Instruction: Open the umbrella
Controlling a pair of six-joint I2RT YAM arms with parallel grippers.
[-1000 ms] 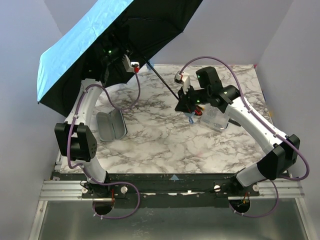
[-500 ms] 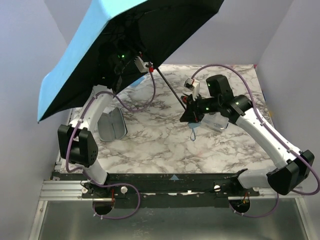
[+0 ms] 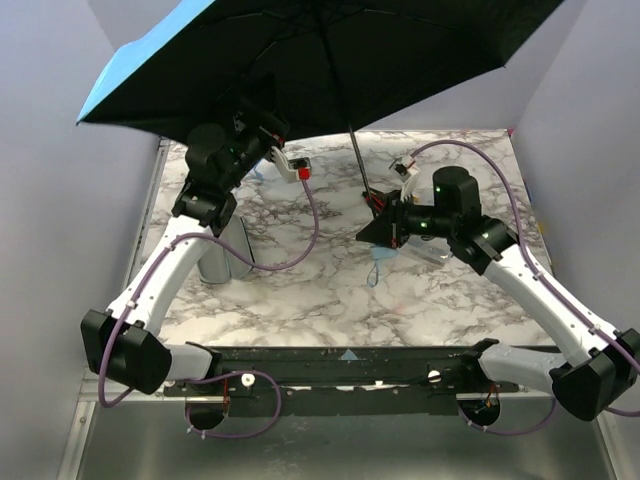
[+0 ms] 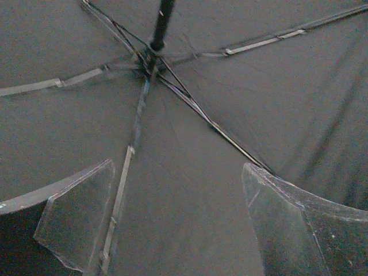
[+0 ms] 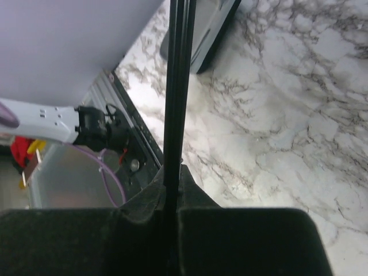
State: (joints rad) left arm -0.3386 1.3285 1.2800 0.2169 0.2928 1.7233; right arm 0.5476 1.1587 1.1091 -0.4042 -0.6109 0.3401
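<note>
both arms (image 3: 165,275) white w/ black joints (image 3: 125,345) & purple cables (image 3: 312,215)

Umbrella (image 3: 330,50), one: is standing open above the marble table (image 3: 300,290). Right hand (image 3: 375,222) is gripping its shaft; left hand (image 3: 258,115) is hovering under the canopy.

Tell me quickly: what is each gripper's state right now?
Left gripper: open, empty, beneath the umbrella canopy.
Right gripper: shut on the umbrella shaft.
</note>
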